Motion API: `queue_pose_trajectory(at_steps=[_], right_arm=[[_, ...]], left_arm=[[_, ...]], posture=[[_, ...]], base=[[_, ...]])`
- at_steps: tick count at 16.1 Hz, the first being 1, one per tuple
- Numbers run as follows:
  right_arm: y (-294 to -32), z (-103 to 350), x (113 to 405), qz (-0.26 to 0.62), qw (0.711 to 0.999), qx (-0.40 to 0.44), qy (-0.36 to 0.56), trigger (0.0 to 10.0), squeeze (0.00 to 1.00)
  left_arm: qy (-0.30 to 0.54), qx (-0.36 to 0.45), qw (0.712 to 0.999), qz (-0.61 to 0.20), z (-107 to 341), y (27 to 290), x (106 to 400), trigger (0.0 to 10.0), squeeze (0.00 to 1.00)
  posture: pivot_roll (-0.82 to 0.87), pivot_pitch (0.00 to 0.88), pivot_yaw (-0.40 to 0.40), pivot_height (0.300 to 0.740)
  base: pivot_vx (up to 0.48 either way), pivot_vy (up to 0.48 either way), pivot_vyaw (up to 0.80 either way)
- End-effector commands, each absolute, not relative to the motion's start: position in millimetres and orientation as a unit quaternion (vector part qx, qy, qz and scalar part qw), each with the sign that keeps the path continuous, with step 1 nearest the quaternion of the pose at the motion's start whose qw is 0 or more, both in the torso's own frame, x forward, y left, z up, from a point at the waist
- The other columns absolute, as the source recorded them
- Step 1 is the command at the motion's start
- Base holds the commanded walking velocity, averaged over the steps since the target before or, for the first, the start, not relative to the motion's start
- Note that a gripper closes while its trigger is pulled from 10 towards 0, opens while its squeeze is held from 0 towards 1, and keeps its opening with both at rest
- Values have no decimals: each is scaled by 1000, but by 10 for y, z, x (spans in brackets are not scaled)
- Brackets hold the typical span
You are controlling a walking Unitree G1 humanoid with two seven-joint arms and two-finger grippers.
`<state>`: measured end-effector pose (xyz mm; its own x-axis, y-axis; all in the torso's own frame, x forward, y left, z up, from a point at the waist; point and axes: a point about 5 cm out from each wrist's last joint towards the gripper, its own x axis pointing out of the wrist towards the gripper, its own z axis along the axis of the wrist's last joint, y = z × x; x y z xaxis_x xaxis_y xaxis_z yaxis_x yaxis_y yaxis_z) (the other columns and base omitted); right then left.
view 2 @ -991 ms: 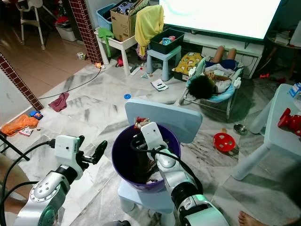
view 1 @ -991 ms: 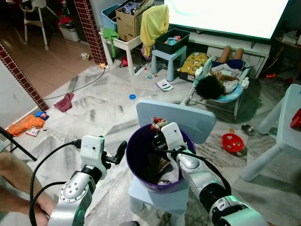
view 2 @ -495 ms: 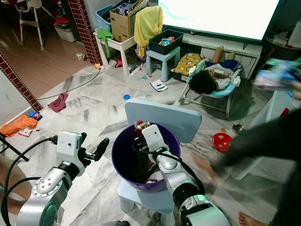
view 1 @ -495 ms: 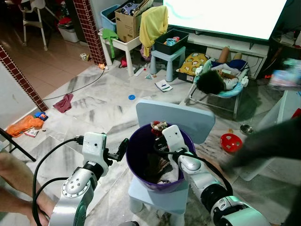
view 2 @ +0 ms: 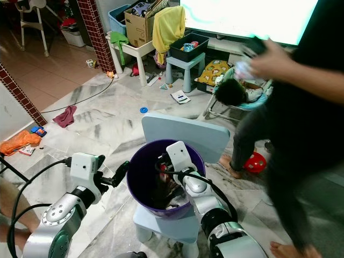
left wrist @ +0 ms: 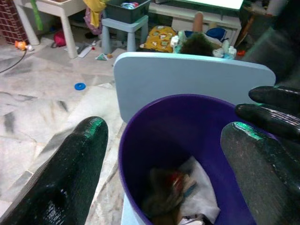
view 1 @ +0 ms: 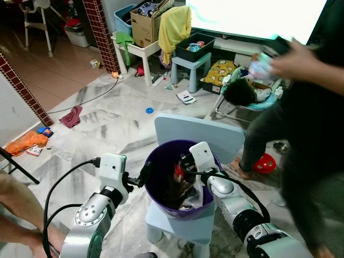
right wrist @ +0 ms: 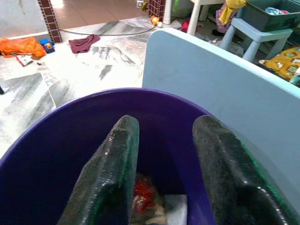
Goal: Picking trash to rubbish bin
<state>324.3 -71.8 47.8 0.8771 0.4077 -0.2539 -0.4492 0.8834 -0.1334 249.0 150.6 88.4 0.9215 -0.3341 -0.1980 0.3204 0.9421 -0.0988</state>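
A purple bin stands on a small pale blue chair. My right gripper hangs open just inside the bin's far rim, nothing between its fingers. Below it a red and white piece of trash is falling towards the heap of wrappers in the bin. My left gripper is open at the bin's left rim, one finger outside the wall.
A person in dark clothes stands close on the right, holding something up. A child lies in a bouncer behind the chair. A red bowl, cloths and toys litter the marble floor. Someone's leg is at lower left.
My right gripper has dipped into the bin and let go of the red and white trash. The left gripper has closed in on the rim. A person has walked in from the right.
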Motion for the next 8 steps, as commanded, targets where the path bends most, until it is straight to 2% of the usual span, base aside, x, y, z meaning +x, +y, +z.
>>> queue_pose_trajectory(at_steps=[1,4,8], right_arm=[[-689,497,3252,227,964,-94,104,10000,1000],[-693,523,3261,226,965,-94,95,10000,1000],[-816,763,3350,190,979,-73,26,10000,1000]], left_arm=[[115,-34,978,-170,861,1507,2488,10000,0],[113,-31,978,-170,864,1499,2515,10000,0],[63,-28,986,-153,1096,1456,2678,10000,0]], posture=[[118,59,0,740],[110,52,0,740],[88,45,2,740]], base=[[0,0,0],[0,0,0],[0,0,0]])
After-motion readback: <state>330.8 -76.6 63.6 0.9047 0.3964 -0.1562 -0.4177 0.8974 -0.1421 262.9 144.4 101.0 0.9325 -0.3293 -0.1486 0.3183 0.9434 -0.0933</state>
